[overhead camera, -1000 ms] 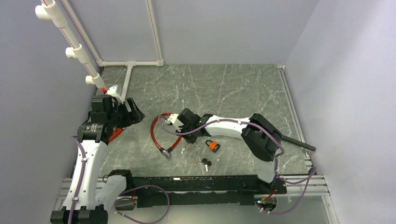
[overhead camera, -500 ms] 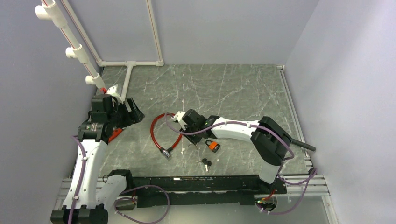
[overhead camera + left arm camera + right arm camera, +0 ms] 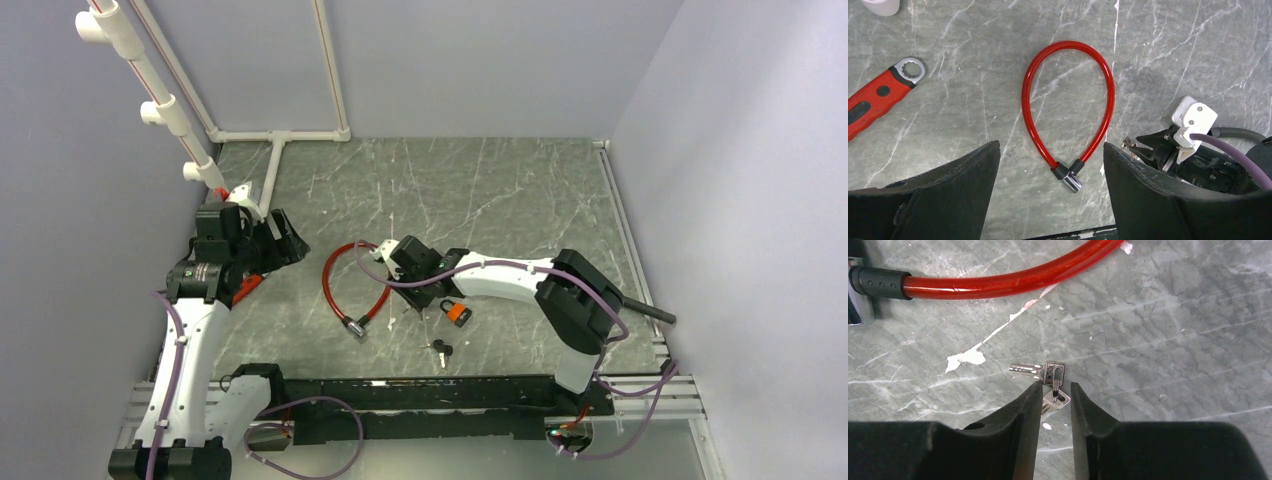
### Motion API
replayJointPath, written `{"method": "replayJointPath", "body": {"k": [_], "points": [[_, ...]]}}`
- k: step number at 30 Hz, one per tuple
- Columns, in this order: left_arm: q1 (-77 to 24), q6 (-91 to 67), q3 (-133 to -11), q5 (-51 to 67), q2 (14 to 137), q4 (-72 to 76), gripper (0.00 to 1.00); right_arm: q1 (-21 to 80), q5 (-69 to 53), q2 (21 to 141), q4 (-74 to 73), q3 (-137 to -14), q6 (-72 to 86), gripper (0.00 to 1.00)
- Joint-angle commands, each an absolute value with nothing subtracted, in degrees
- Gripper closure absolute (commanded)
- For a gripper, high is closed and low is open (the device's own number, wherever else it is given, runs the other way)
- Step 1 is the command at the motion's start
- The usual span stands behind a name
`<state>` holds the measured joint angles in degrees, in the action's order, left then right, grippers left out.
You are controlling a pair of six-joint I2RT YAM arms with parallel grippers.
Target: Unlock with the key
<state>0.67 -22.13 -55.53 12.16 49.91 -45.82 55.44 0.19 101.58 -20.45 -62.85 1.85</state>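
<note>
Looks like the key pick-up, ahead of any unlocking. Right gripper (image 3: pixel 1055 386) low over the marble table (image 3: pixel 1173 315), narrowly parted, straddling a small key bunch (image 3: pixel 1050 374) with no visible clamp on it. 2 keys on 1 ring: tubular key (image 3: pixel 1025 368) lying flat just beyond the fingertips, flat key (image 3: pixel 1058 401) sitting between the 2 fingers.

Red cable lock (image 3: pixel 1068 45) looped on the table close by, with its metal lock cylinder (image 3: pixel 1072 184) at the near end of the loop, near the right gripper but apart from it. Left gripper (image 3: pixel 1050 147) spread wide and empty, hovering to the left of the loop. Orange padlock (image 3: pixel 457 313) and another key set (image 3: pixel 440 349) lying beside the right arm.

Probably calls next for closing on the key heads, lifting, then lining the tubular shaft up with the cylinder's keyhole. Likely needs the left gripper to steady the cylinder. Cannot tell from here which way the keyhole faces.
</note>
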Motion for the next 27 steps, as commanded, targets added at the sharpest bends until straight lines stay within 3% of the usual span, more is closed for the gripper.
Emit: {"method": "replayJointPath", "body": {"k": [1, 5, 8, 11, 19, 27], "points": [[1.0, -22.0, -55.4, 12.9, 49.5, -45.5, 0.20, 55.4, 1.5, 101.9, -19.6, -62.0, 3.2, 0.72], [1.0, -22.0, -55.4, 12.7, 49.5, -45.6, 0.20, 55.5, 1.8, 103.5, -20.3, -62.6, 3.1, 0.83], [1.0, -22.2, -55.3, 12.3, 49.6, -45.6, 0.20, 55.5, 2.5, 103.8, -20.5, -62.8, 2.9, 1.00], [1.0, -22.5, -55.2, 13.0, 49.8, -45.3, 0.20, 55.4, 3.4, 102.1, -20.9, -63.0, 2.7, 1.00], [0.4, -27.7, -51.9, 29.9, 50.5, -37.8, 0.20, 55.5, 3.5, 88.3, -21.8, -64.0, 4.1, 1.00], [-13.8, -35.2, -46.7, 33.0, 50.0, -19.2, 0.24, 55.5, 3.2, 77.4, -21.2, -63.4, 7.4, 1.00]]}}
